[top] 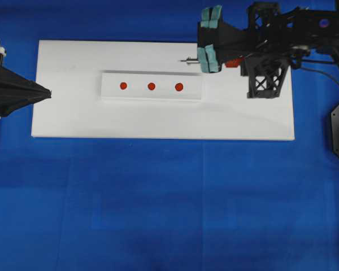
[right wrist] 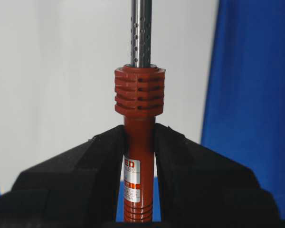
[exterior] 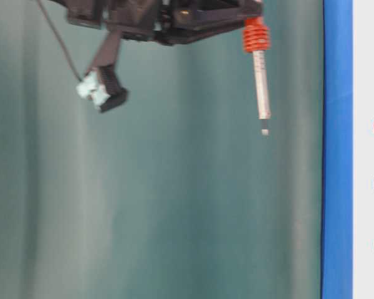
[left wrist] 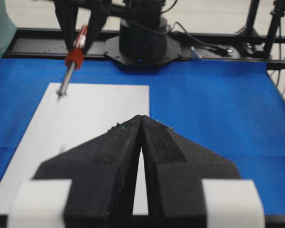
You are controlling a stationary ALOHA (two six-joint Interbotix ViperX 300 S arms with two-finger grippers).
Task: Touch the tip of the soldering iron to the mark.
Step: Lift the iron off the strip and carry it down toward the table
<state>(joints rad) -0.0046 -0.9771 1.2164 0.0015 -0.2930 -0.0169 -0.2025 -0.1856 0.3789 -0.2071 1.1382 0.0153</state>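
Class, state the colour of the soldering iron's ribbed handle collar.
Red-orange; the soldering iron shows it best in the right wrist view.

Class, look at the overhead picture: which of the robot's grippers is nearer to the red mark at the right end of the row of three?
Right. The right gripper, shut on the soldering iron, hangs just up and right of that mark; the left gripper sits shut beyond the row's opposite end.

Open air is separating the soldering iron (exterior: 260, 93) from the white board (top: 158, 118); the right arm's black wrist frame is flanking it.

Three red marks (top: 151, 86), one soldering iron (right wrist: 139, 142), two end effectors (left wrist: 141, 124).
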